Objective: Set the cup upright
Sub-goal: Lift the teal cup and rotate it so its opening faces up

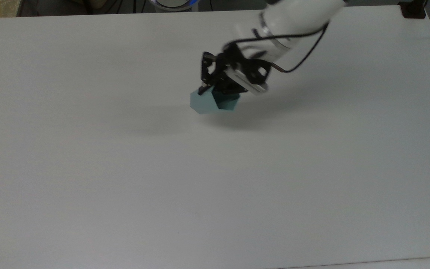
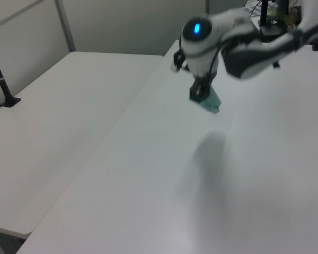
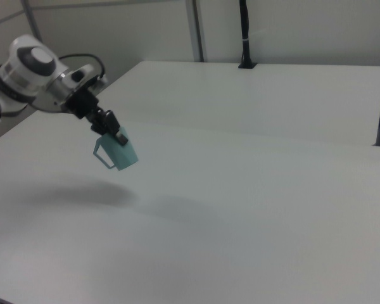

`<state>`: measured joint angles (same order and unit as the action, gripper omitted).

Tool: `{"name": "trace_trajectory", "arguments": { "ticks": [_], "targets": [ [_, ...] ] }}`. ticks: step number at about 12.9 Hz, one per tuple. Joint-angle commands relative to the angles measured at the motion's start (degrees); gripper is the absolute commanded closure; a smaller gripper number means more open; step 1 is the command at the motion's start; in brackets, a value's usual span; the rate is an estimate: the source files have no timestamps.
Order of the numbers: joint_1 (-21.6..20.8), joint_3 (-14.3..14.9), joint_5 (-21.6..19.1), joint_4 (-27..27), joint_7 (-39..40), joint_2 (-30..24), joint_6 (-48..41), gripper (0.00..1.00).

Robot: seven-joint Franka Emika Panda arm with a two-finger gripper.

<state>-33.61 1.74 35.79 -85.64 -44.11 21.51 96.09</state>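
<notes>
The cup [image 1: 203,104], pale teal and faceted, hangs in the air over the white table [image 1: 125,168], with my gripper [image 1: 211,91] shut on its rim. It is tilted: its dark inside shows from above, and its base points down and away from the arm. In the right view the cup [image 3: 121,155] has its thin handle [image 3: 100,154] on the right view's left, just under my gripper [image 3: 112,135], and a shadow lies on the table below. In the left view the cup [image 2: 212,101] hangs under my gripper [image 2: 199,94].
A second white table [image 2: 53,132] adjoins this one, and also appears in the right view [image 3: 272,95]. A black post [image 3: 244,31] stands at its far edge. The same black post [image 2: 0,79] rises at the left view's left. A black block [image 1: 413,9] sits at the table's corner.
</notes>
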Motion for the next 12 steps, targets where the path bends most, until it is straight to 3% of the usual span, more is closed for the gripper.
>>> {"name": "trace_trajectory", "arguments": {
  "ticks": [1, 5, 8, 12],
  "targets": [
    [7.75, -0.60, -8.96, -15.13, 4.19, -13.39, 10.93, 1.00],
    [15.76, 0.80, -21.00, -25.60, 14.63, -22.02, 18.86, 1.00],
    [17.52, 8.25, -30.58, -31.50, 26.06, -24.59, 25.09, 1.00],
    [17.71, 13.81, -37.97, -39.39, 35.38, -25.73, 37.47, 1.00]
  ]
}}
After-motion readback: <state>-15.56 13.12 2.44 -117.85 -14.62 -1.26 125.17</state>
